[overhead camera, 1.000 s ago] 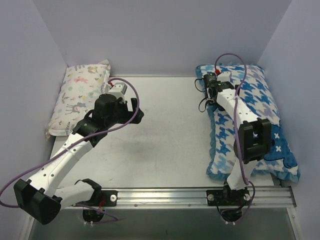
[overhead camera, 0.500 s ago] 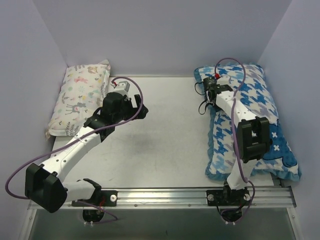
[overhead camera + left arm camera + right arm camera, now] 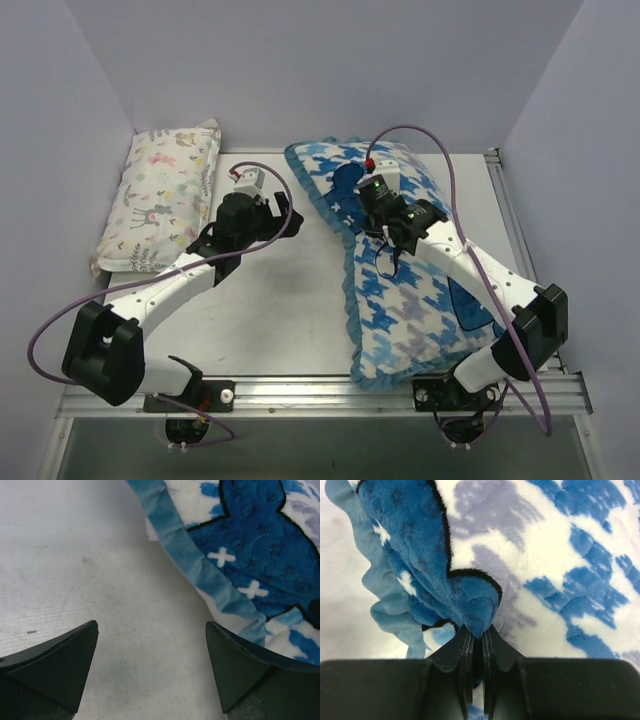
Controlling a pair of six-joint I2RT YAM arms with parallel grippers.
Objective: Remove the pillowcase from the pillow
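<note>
The pillowcase (image 3: pixel 425 305) covers the pillow entirely in the top view. The right arm (image 3: pixel 470 265) lies across its middle, hiding the fabric beneath. The jaws of the right gripper (image 3: pixel 477 631) swallow the tip of a pinched fold. In the left wrist view the pillowcase runs off the top and right edges.

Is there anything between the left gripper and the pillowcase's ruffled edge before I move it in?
Nothing visible. Only bare table lies between the open left gripper and the pillowcase, whose teal ruffle sits just ahead to the right in the left wrist view.
</note>
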